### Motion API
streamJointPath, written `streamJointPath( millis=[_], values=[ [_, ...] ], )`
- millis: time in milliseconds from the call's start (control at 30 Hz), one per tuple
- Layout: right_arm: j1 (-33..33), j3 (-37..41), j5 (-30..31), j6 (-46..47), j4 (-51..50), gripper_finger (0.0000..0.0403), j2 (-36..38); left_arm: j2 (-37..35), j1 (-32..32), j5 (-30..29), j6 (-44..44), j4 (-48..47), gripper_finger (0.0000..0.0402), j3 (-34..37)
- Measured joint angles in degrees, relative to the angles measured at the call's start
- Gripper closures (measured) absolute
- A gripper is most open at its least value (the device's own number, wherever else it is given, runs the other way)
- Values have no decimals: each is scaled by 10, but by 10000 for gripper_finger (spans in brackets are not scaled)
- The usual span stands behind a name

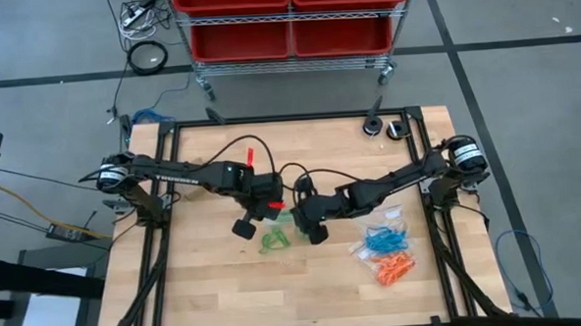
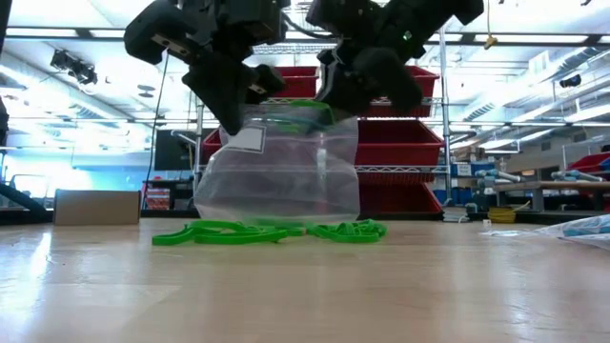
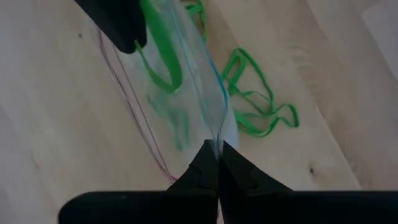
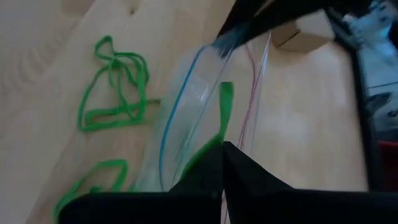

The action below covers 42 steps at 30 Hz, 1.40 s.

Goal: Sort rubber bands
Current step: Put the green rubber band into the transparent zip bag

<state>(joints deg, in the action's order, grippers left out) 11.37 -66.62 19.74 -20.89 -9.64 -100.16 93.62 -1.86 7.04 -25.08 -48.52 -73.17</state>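
The left gripper [image 3: 218,163] is fully closed, its two dark fingers pinching one top edge of a clear zip-top plastic bag [image 2: 281,176] held above the middle of the light wooden table [image 1: 208,294]. The right gripper [image 4: 222,163] is likewise clamped tight on a green rubber band [image 4: 217,127], held at its fingertips over the bag's mouth.

The low view shows the bag hanging upright from the left gripper, its bottom just above the table, with loose green rubber bands [image 2: 276,232] lying on the wood beneath it. Only the high view shows the other heaps in full: blue rubber bands [image 1: 384,241] and orange rubber bands [image 1: 393,269] on clear bags near the table's right side. The left wrist view shows green smears through the bag's wall; whether bands lie inside is unclear.
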Motion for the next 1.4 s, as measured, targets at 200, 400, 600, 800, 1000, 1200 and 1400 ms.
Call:
streamJointPath(
  millis=[200, 400, 600, 800, 1000, 1200, 1400],
  values=[
    [-13, -21, -55, 3, -19, 403, 0, 0, -1, -4, -2, 16, 401, 0],
    [-28, -27, -93, 8, -16, 403, 0, 0, -1, -6, -11, 32, 401, 0],
    [-35, -27, -98, 13, -25, 403, 0, 0, -7, -21, -19, 32, 401, -30],
    [-37, -28, -91, 14, -35, 403, 10, 0, -8, -46, -30, 13, 401, -47],
    [-37, -28, -57, 18, -46, 386, 10, 0, -10, -46, -30, -9, 401, -56],
    [-33, -27, -8, 13, -43, 324, 25, 0, -10, -80, -29, -58, 401, -56],
    [-33, -27, -8, 13, -40, 281, 55, 0, -8, -89, -27, -82, 401, -53]
  ],
)
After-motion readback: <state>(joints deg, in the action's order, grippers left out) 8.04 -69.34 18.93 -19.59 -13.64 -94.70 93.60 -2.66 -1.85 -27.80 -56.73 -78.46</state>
